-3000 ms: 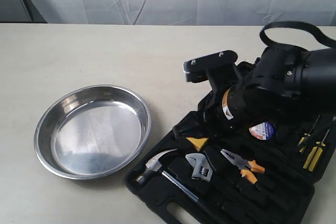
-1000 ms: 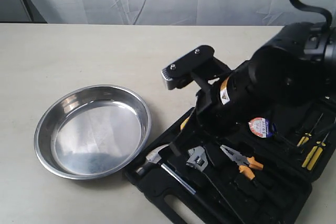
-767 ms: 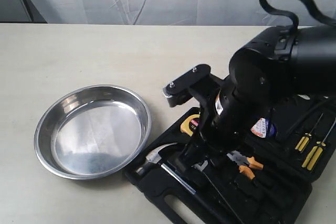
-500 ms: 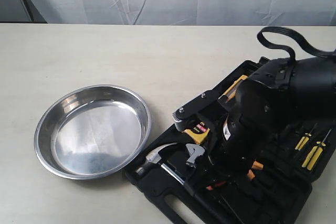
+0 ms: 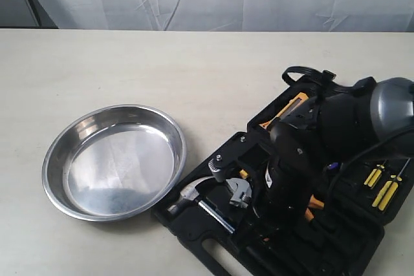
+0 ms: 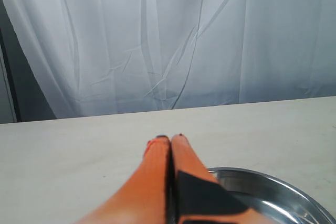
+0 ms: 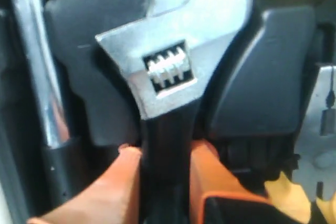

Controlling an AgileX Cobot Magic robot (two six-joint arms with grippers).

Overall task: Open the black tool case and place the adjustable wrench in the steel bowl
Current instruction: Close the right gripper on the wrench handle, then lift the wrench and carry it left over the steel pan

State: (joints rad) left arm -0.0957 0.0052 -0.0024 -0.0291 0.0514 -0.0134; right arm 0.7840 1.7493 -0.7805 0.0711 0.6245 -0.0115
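The black tool case (image 5: 213,256) lies open at the front right of the table. In its tray lies the adjustable wrench (image 5: 238,193), silver head toward the steel bowl (image 5: 113,163), which stands empty at the left. My right arm (image 5: 291,166) reaches down into the case. In the right wrist view the wrench head (image 7: 173,72) fills the middle, and my right gripper (image 7: 167,153) is shut on its black handle, an orange finger pressed on each side. My left gripper (image 6: 170,140) is shut and empty, held high above the table, short of the bowl; the exterior view does not show it.
A claw hammer (image 5: 194,193) lies just beside the wrench, its chrome shaft (image 7: 31,66) close to my right fingers. Orange-handled pliers (image 5: 315,201) and yellow screwdrivers (image 5: 381,189) sit further right in the case. A white curtain hangs behind the table.
My right arm swung down from above the case into it, and its fingers now grip the wrench handle. The bowl has not moved; the case has shifted slightly.
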